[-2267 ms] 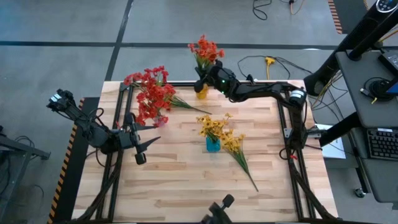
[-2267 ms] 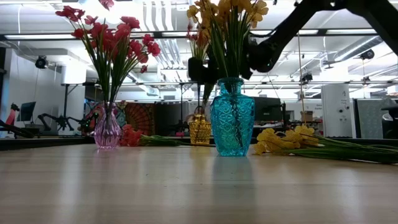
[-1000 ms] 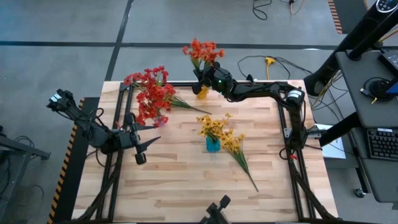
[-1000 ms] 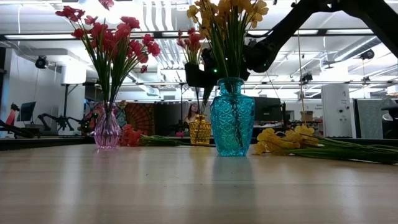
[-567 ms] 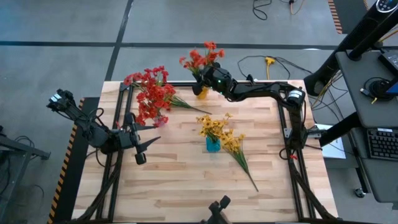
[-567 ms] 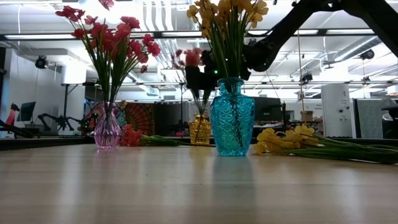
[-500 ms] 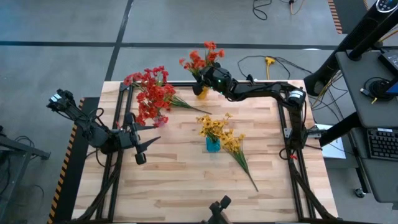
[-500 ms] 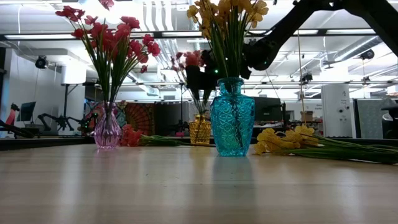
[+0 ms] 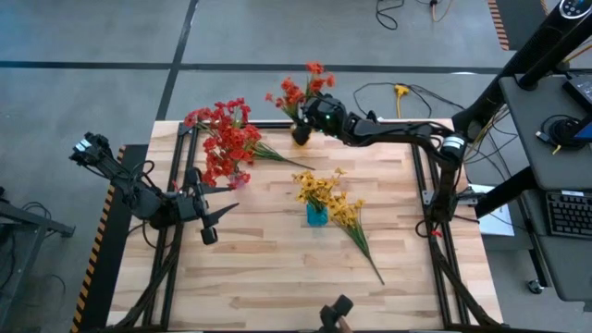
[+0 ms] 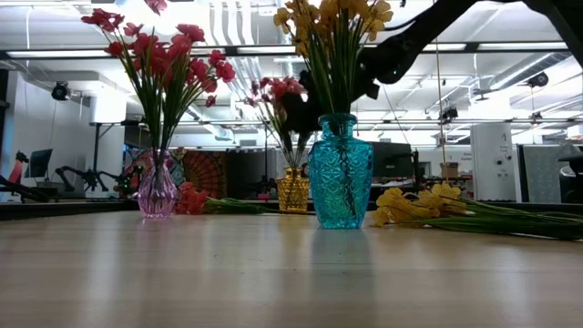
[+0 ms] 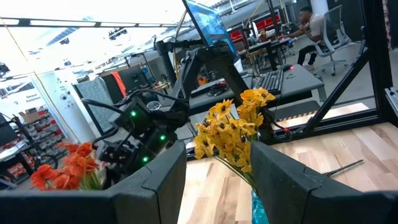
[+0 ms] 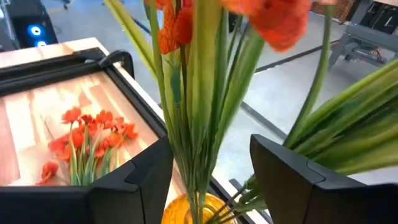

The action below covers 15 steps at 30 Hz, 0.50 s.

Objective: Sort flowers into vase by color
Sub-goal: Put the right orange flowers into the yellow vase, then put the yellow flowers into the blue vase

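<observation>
Orange-red flowers [image 9: 298, 89] stand with their stems in a small amber vase [image 10: 293, 189] at the table's far edge. My right gripper [image 12: 208, 155] is open just above that vase, one finger on either side of the green stems [image 12: 200, 118], touching none that I can see. Red flowers [image 9: 222, 139] fill a pink vase [image 10: 157, 191], and more red ones [image 12: 87, 140] lie on the table beside it. Yellow flowers [image 9: 319, 190] stand in a blue vase [image 10: 340, 173]. My left gripper [image 9: 215, 215] waits open at the table's left.
Loose yellow flowers [image 9: 356, 227] lie on the wood right of the blue vase, stems pointing toward the near edge. A black frame rail [image 12: 74, 59] runs along the far edge by the amber vase. Bare wood [image 9: 277, 277] fills the near half.
The orange-red bunch has sunk lower into the amber vase and fanned out, its blooms leaning toward the table's left. My right arm has drawn back slightly toward the table's right, its gripper staying by the vase's mouth.
</observation>
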Each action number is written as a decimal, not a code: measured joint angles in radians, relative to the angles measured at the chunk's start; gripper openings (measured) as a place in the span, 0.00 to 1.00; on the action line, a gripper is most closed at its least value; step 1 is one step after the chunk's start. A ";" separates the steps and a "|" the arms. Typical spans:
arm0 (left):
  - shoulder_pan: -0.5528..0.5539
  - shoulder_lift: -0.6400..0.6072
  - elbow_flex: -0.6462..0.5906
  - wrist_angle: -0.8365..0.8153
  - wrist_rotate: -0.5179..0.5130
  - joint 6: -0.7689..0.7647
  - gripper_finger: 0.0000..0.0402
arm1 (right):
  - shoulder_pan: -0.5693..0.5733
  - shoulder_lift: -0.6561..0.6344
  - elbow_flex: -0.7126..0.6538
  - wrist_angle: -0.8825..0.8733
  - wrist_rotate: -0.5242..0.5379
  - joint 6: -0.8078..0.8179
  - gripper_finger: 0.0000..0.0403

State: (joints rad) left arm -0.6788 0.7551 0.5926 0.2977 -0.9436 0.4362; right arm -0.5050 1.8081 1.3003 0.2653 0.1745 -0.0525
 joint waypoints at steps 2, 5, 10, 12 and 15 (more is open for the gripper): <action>0.000 0.000 0.000 0.000 0.000 0.000 0.40 | 0.001 -0.013 0.000 -0.030 -0.001 -0.009 0.51; 0.000 0.000 0.000 0.000 0.000 0.000 0.40 | 0.005 -0.035 0.000 -0.061 -0.002 -0.023 0.51; 0.000 0.000 0.000 0.000 -0.015 0.000 0.40 | 0.014 -0.079 0.000 -0.110 -0.003 -0.024 0.51; 0.000 0.000 0.000 0.000 -0.016 0.000 0.40 | 0.018 -0.098 0.000 -0.142 -0.003 -0.024 0.51; 0.000 0.000 0.000 0.000 -0.016 0.000 0.40 | 0.023 -0.128 0.000 -0.199 -0.002 -0.026 0.51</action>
State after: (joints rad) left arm -0.6788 0.7551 0.5926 0.2977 -0.9596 0.4362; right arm -0.4818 1.6799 1.3003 0.0658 0.1725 -0.0786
